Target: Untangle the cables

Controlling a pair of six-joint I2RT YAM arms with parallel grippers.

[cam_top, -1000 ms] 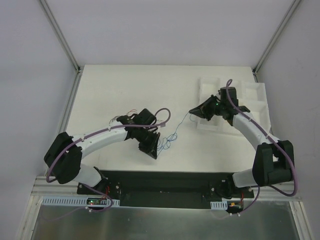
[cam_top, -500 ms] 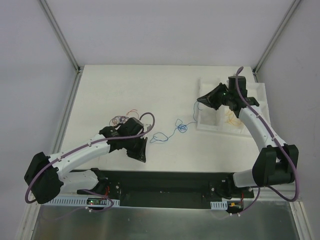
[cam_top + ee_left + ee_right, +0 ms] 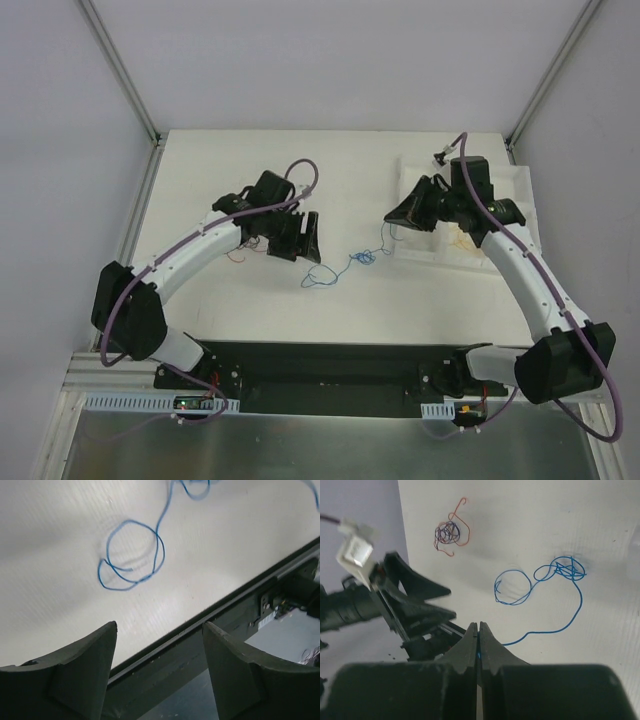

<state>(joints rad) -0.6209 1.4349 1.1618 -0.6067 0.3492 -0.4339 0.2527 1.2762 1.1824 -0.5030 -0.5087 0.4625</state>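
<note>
Left jaws apart — right jaws on cable

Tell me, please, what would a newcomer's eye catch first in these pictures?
First, the thin blue cable, curling in loops across the middle of the white table, one end pinched in the shut right gripper. Next, the left gripper, open, with the cable's end loop lying just ahead of its fingers. A small red and dark tangle lies apart, near the left arm.

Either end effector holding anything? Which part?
Right end effector pinches the blue cable near one end; left end effector is open, holding nothing.
</note>
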